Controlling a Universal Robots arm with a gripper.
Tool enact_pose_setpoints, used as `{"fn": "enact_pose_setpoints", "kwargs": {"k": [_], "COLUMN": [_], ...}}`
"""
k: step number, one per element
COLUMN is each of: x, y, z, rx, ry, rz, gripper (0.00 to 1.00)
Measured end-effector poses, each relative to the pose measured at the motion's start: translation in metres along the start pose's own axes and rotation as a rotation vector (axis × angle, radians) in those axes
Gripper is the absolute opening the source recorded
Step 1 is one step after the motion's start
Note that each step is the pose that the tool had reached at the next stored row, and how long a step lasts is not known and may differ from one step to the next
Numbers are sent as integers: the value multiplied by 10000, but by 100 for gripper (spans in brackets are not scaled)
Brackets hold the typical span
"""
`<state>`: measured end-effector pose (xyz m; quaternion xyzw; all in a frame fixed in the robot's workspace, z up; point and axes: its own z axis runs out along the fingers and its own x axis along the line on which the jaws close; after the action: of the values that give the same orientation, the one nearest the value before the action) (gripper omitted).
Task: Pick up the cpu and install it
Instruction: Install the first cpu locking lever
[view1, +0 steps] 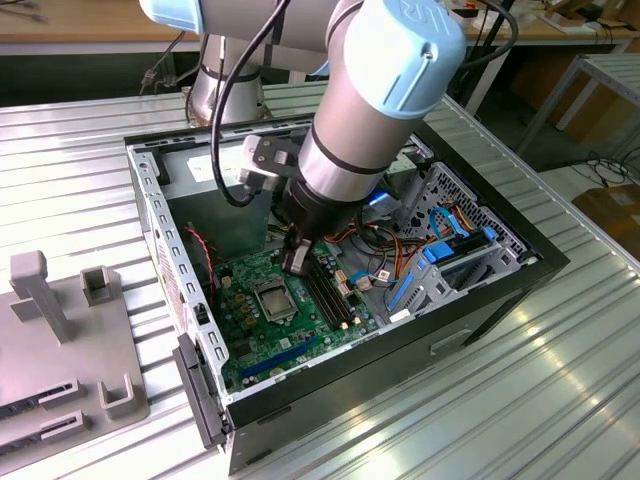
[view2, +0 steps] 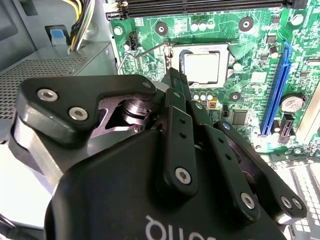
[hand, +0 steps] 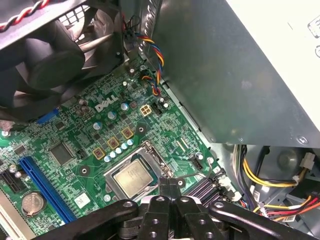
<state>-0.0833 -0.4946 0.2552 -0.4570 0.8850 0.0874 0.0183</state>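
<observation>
The cpu (view2: 202, 67) lies flat inside the socket frame (view2: 176, 67) on the green board (hand: 90, 135), its pale metal face up, so it already sits where it belongs. The gripper (view2: 175, 82) hangs just beside the socket, over the frame's edge, fingers drawn together into one narrow tip and holding nothing. The thin wire lever (view2: 145, 51) beside the socket stands raised, leaving the chip unclamped.

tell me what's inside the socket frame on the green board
The cpu lies inside the socket frame, its pale metal face up. Whatever is beneath the chip is covered.
</observation>
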Motion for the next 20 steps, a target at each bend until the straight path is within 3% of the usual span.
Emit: {"fn": "enact_pose_setpoints", "kwargs": {"k": [6,8,9,18,19,20], "x": [-14,-111,-152,-300,-433,-444], "y": [-17,-120,-142,-71,21,26], "z": [-1,-4,-2,26,54,61], "rx": [-13,-51,-54,-53,-53,-62], "ry": [10,37,38,37,39,28], "rz": [3,11,11,9,9,6], "gripper": [11,11,11,11,11,11]}}
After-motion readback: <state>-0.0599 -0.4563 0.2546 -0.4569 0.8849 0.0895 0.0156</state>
